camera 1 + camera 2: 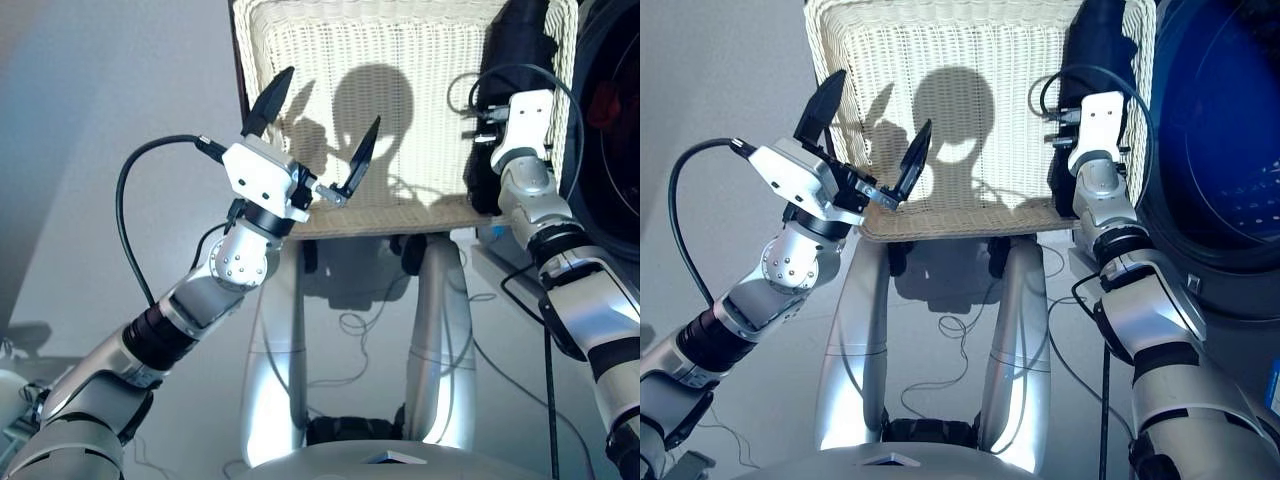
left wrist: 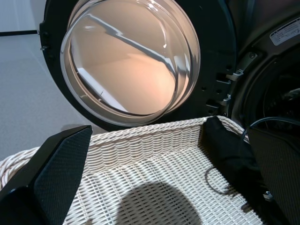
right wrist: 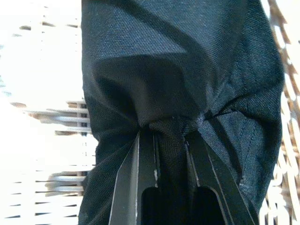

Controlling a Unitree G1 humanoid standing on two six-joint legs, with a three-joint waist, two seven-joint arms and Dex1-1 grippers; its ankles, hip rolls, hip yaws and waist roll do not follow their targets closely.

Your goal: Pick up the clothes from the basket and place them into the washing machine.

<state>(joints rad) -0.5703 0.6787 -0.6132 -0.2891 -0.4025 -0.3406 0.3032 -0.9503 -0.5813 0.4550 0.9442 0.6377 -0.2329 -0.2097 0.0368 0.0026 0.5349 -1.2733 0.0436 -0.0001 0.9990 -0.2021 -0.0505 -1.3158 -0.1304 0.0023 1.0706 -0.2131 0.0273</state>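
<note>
One garment left: black roll [image 1: 515, 60], upper right of basket [image 1: 400, 60], pinched by right gripper [image 3: 171, 129] fingers; left gripper [image 1: 318, 138] spread, empty.

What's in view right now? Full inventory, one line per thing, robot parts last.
Cream-white woven wicker basket: one, in front of the robot, bare apart from one garment.
Black rolled cloth garment: one, at the basket's right end.
Dark grey front-loading washing machine: one, right of the basket, something red inside the drum.
Black-rimmed round glass porthole door: one, swung open beyond the basket.
Left gripper: black fingers open, over the basket's left part.
Right gripper: black fingers pinching a fold of the black garment.
</note>
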